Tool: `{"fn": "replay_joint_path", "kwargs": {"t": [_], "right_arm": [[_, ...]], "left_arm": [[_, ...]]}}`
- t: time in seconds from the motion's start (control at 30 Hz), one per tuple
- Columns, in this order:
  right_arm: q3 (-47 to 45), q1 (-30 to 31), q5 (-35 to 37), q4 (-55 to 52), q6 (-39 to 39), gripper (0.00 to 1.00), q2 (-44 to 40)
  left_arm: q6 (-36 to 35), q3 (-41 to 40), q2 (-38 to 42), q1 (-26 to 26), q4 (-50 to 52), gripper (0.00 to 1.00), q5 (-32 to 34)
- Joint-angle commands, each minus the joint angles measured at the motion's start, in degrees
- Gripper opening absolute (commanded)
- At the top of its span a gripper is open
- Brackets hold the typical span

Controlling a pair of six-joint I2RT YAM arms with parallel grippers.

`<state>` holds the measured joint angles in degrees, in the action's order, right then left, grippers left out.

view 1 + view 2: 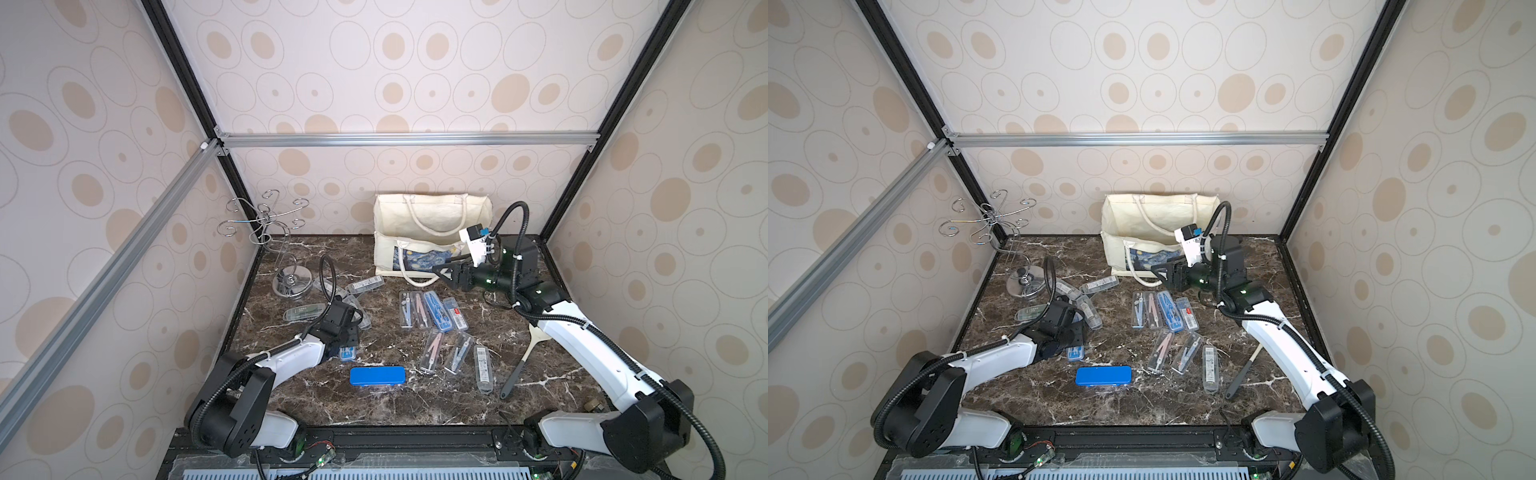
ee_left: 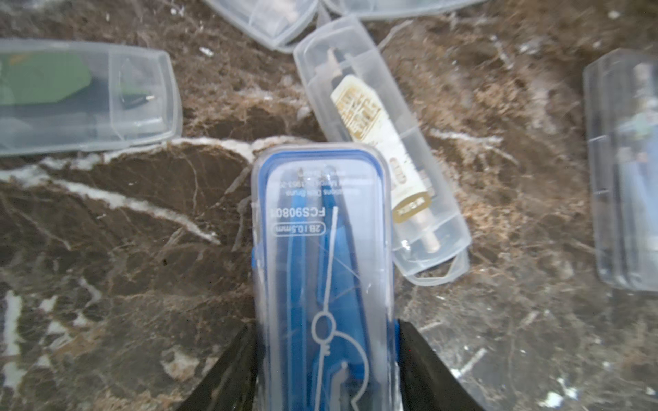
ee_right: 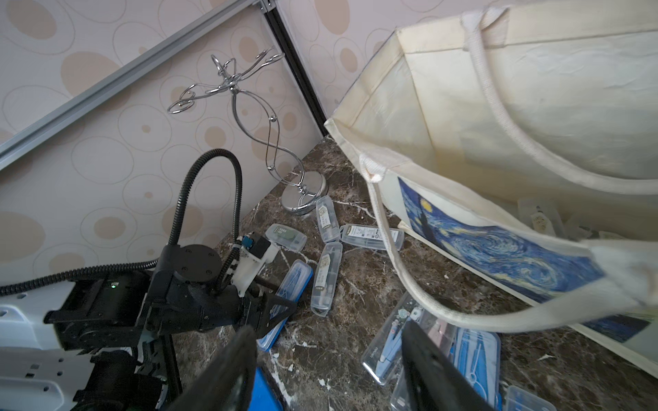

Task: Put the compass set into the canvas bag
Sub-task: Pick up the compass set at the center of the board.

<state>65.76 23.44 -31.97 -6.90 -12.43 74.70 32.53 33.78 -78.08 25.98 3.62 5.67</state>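
Blue compass case (image 2: pixel 322 267) lay on the table (image 1: pixel 374 411), well apart from the canvas bag (image 1: pixel 419 216). Both fingers (image 2: pixel 235 370) of the left gripper (image 2: pixel 325 325) flanked its long edges, seemingly touching; firmness could not be told. The right gripper (image 3: pixel 327 327) stood spread, empty. Even pressure was advised before lifting.

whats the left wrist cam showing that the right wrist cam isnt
Only left wrist: the lettering printed on the blue compass case, seen close up with the left gripper closed on its two sides.
Only right wrist: the canvas bag with its mouth open, the wire stand, and the open, empty right gripper.
Both: the marble table, scattered clear cases, and that blue case under the left arm.
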Motion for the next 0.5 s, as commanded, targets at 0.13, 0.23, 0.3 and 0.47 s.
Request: {"fn": "replay_joint_path", "kwargs": {"t": [0.13, 0.23, 0.3, 0.47], "right_arm": [[0.98, 6.13, -0.42, 0.47, -0.65, 0.66, 5.68], [2.39, 7.55, 0.51, 1.95, -5.08, 0.65, 9.38], [3.36, 8.32, -0.57, 3.81, -8.10, 0.64, 12.01], [6.13, 11.04, 1.25, 4.95, -11.29, 0.64, 16.11]], "left_arm": [[-7.16, -2.09, 6.30, 1.52, -10.44, 0.58, -3.24], [-10.24, -2.42, 7.88, 2.28, -13.50, 0.57, -5.58], [-12.33, -2.40, 8.62, 2.90, -15.39, 0.58, -7.35], [-15.71, -2.75, 10.34, 3.71, -19.36, 0.57, -11.21]]}}
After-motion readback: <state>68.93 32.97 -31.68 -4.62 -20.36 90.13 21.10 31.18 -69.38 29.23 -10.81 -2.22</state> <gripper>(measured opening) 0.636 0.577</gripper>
